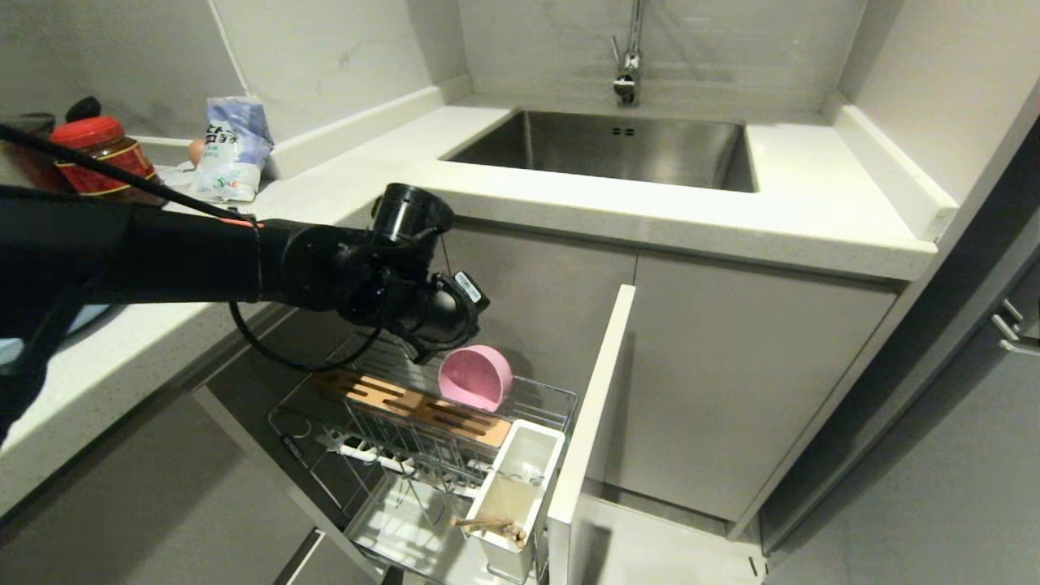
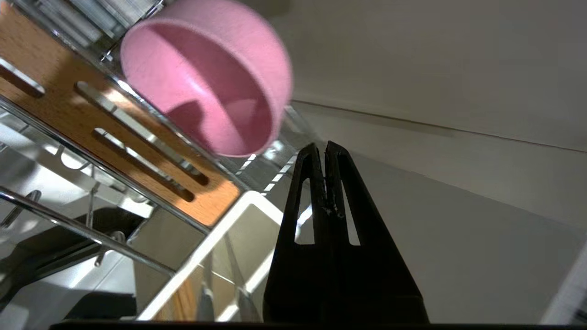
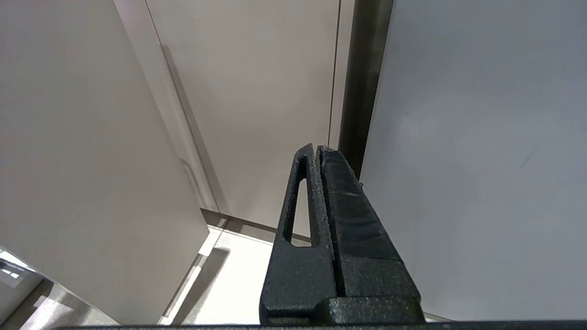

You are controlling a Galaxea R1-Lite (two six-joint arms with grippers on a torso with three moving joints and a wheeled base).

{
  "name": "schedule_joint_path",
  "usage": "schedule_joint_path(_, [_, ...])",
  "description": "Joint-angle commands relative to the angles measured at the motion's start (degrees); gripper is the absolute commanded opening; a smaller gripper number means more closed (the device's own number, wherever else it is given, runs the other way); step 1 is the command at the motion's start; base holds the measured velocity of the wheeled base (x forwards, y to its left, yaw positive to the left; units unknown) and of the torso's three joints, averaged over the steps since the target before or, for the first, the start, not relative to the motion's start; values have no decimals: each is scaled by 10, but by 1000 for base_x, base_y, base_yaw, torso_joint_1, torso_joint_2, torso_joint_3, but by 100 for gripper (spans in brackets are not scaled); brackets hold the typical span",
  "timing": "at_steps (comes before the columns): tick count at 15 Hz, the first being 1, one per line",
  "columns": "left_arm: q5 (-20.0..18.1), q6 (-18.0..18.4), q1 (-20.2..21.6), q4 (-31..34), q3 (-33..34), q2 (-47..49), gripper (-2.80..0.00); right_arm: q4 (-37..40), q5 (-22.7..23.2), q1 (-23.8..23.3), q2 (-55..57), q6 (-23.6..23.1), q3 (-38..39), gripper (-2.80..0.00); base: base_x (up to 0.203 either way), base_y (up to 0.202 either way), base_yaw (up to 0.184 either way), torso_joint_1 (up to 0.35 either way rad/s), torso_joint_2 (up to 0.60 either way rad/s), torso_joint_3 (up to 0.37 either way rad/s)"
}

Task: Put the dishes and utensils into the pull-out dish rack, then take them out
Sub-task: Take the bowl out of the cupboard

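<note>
The pull-out dish rack [image 1: 536, 398] stands drawn out of the cabinet below the counter, with its grey front panel [image 1: 589, 406] at the right. A pink bowl [image 1: 475, 378] [image 2: 206, 78] lies on its side in the wire basket, just behind the slotted wooden bar [image 1: 414, 406] [image 2: 59, 105]. Wooden chopsticks [image 1: 487, 526] stick out of the white utensil cup [image 1: 520, 475] [image 2: 215, 243]. My left arm [image 1: 431, 313] reaches over the rack. Its left gripper [image 2: 324, 149] is shut and empty, close beside the bowl's rim but apart from it. The right gripper [image 3: 316, 147] is shut, parked facing cabinet doors.
A steel sink [image 1: 617, 150] with a tap [image 1: 627, 61] is set in the white counter [image 1: 569, 203] behind the rack. A red-lidded jar [image 1: 101, 154] and a white bag [image 1: 231, 150] stand on the left counter. A white tray [image 1: 357, 447] lies under the basket.
</note>
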Motion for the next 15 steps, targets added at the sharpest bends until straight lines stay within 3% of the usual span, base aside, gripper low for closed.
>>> schedule_joint_path(1, [1,-2,-1,-3,0,45,-280,-1,0,0,0,1,15,-280,0,0,0,0,0,0])
schedule_joint_path(2, [1,0,-1,-7,0,56,0,-1,0,0,0,0,15,-280,0,0,0,0,0,0])
schedule_joint_path(9, [3,3,2,-53,-4,95,0,-1,0,0,0,0,15,-280,0,0,0,0,0,0])
schedule_joint_path(15, [1,42,10,-121,-5,131,0,-1,0,0,0,0,15,-280,0,0,0,0,0,0])
